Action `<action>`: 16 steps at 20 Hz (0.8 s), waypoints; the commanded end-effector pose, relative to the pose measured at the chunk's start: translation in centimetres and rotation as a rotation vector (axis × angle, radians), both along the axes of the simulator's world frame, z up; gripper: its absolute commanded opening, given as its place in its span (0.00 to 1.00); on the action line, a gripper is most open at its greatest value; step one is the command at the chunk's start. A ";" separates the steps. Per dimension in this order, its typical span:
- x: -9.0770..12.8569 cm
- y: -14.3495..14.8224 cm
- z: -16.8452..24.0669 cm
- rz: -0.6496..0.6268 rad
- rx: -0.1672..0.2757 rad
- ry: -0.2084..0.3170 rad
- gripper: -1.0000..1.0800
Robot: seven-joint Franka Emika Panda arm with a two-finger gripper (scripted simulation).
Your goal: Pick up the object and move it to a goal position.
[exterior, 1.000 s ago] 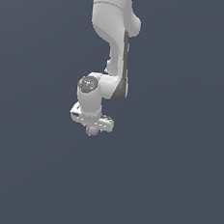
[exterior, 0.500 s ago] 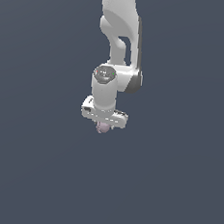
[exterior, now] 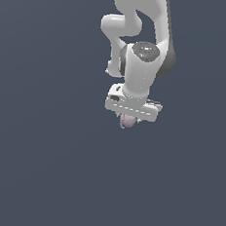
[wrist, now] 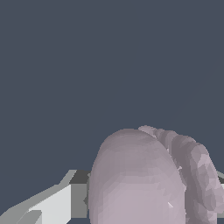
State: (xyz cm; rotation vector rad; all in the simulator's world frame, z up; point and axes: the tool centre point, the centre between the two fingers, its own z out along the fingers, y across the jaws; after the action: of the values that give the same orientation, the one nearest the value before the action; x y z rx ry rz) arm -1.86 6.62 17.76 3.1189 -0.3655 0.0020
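Note:
The object (exterior: 128, 121) is a small lumpy pale pinkish-mauve blob. In the exterior view it sits just under the white hand, between the fingers of my gripper (exterior: 129, 121), which is shut on it. The hand hides most of the fingers and the top of the blob. In the wrist view the object (wrist: 144, 179) fills the near part of the picture, with one grey-white finger (wrist: 52, 205) beside it. The arm (exterior: 142, 34) comes down from the top of the exterior view.
A plain dark blue-grey surface (exterior: 41, 167) fills the rest of both views. No other objects, walls or edges show.
The arm has carried the held blob toward the exterior view's right and slightly up. The grip has stayed shut on it.

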 end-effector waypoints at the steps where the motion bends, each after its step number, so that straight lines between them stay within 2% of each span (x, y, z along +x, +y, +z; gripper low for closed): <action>1: 0.1 2.5 2.1 -0.001 -0.001 0.000 0.00; 8: 0.6 8.5 7.1 -0.001 0.000 0.001 0.00; 16: 1.1 11.6 9.7 -0.001 0.001 0.001 0.00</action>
State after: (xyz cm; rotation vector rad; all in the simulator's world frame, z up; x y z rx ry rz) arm -0.83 17.83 27.12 3.1204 -0.3648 0.0015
